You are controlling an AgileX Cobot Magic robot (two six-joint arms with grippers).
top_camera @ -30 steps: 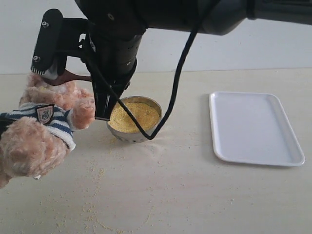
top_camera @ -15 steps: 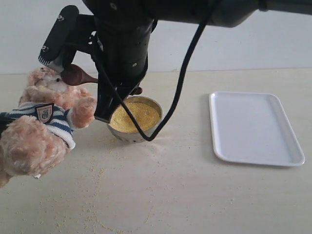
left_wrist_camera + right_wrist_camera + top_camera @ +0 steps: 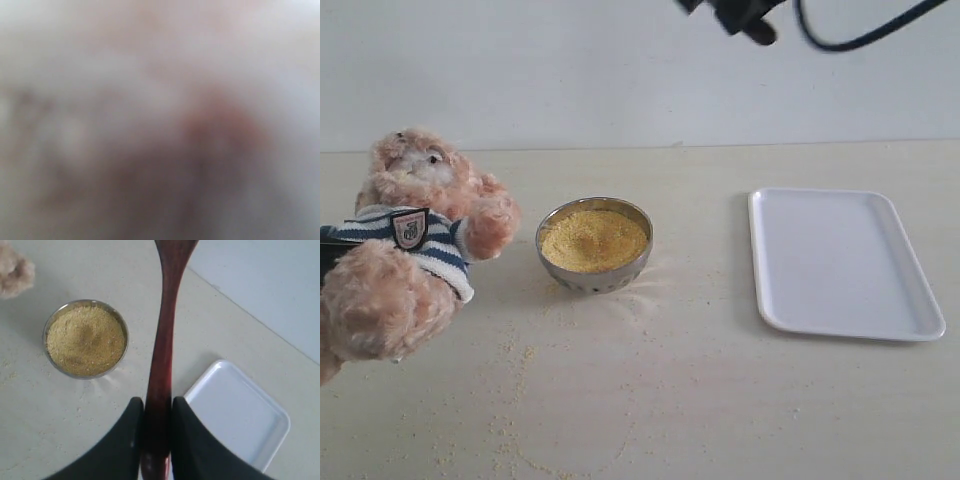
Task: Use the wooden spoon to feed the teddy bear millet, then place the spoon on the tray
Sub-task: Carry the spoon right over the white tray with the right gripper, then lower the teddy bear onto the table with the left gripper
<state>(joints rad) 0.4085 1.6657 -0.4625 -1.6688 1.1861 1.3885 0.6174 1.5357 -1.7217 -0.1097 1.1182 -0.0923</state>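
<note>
Your right hand (image 3: 156,410): clamped on the slim dark reddish-brown wooden spoon (image 3: 164,330)
Your left hand: view blurred, holding the teddy bear

The teddy bear (image 3: 390,300) is showing fluffy light-brown fur with a paler muzzle, and is wearing a navy-and-white striped shirt with a small dark-edged shield badge. The millet (image 3: 593,240) is glowing golden yellow inside a silvery steel bowl (image 3: 595,281), and pale yellow grains are speckling the cream desk (image 3: 700,400). The tray (image 3: 845,262) is looking plain white. In the right wrist view, the wooden spoon (image 3: 164,340) is gleaming dark reddish-brown between the black fingers of the right end effector (image 3: 157,404). The left wrist view is giving only a greyish-pink blur.
</note>
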